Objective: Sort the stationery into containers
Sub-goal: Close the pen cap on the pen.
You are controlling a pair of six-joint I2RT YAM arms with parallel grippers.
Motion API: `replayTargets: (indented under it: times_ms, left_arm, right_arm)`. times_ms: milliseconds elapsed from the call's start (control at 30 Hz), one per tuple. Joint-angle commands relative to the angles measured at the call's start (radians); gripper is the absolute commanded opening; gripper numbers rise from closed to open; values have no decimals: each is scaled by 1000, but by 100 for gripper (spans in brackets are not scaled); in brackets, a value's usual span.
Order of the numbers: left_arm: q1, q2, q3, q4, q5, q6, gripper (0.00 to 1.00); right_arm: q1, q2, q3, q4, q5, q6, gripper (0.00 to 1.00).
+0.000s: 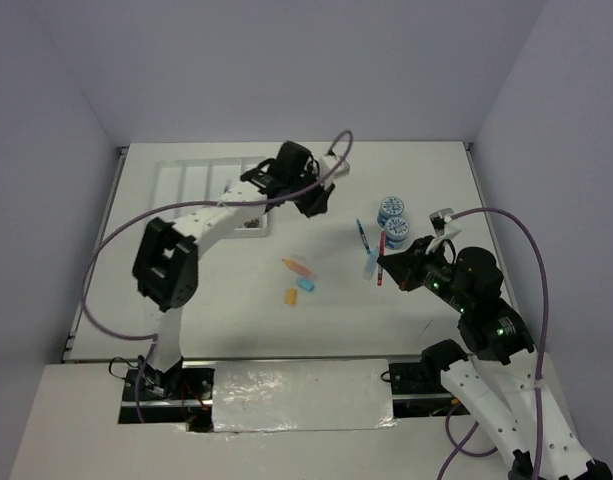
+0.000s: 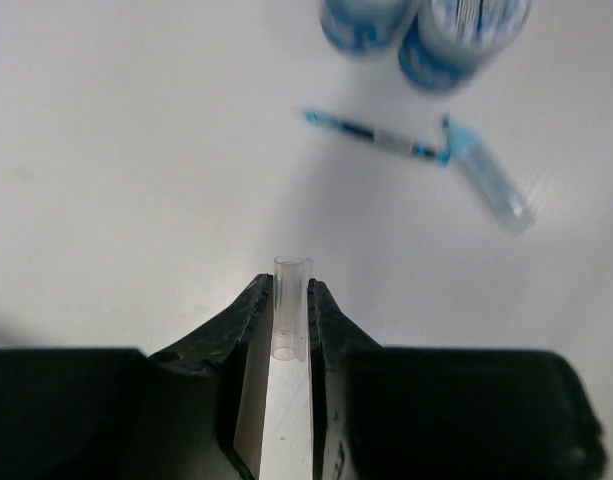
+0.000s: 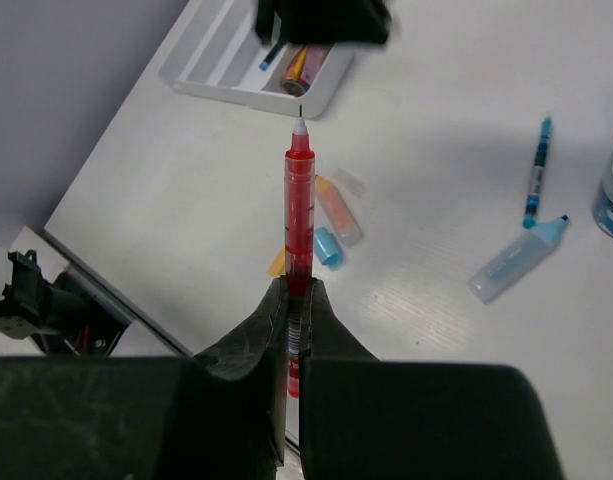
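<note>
My left gripper (image 2: 289,288) is shut on a small clear plastic tube (image 2: 291,305) and hangs above bare table right of the white divided tray (image 1: 186,180); in the top view the gripper (image 1: 317,200) is beside the tray's right end. My right gripper (image 3: 294,287) is shut on a red pen (image 3: 299,215), held above the table; in the top view the gripper (image 1: 396,268) is at right. On the table lie a blue pen (image 1: 362,235), a pale blue tube (image 1: 371,263), two blue-lidded tubs (image 1: 391,212), an uncapped orange marker with a pinkish clear body, a light-blue marker cap and an orange marker cap.
The tray (image 3: 226,65) holds a blue pen (image 3: 269,55) and an orange item (image 3: 296,65) in its right-hand compartments. The table's near edge, with cables under it, shows at the lower left of the right wrist view (image 3: 56,240). Grey walls enclose the table.
</note>
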Motion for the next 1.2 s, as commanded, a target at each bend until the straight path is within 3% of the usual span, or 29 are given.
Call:
replayTargets:
  times_ms: [0, 100, 167, 233, 267, 400, 467, 767, 1167]
  left_arm:
    - [5, -231, -53, 276, -100, -313, 0]
    - [5, -387, -218, 345, -166, -598, 0]
    - [5, -531, -330, 411, -203, -727, 0]
    - [7, -694, -560, 602, -255, -933, 0]
    - [-1, -752, -717, 752, -278, -1049, 0]
    - [-33, -1021, -976, 957, -393, -1206, 0]
    - [-53, -1079, -1030, 970, -464, -1229, 0]
    - [-81, -1326, -1228, 982, -599, -1282, 0]
    - [-81, -1322, -1211, 890, -559, -1322, 0]
  right_arm:
    - [12, 71, -35, 132, -88, 24, 0]
    - [55, 166, -122, 322, -175, 94, 0]
    - [130, 263, -163, 535, -249, 161, 0]
    - [186, 339, -217, 718, -327, 225, 0]
    - [248, 400, -255, 893, -324, 292, 0]
    - [408, 505, -279, 1122, -211, 329, 0]
    - [449, 554, -275, 1180, -177, 337, 0]
    - [546, 623, -217, 1173, -62, 323, 0]
    - [549, 648, -111, 1029, -34, 208, 0]
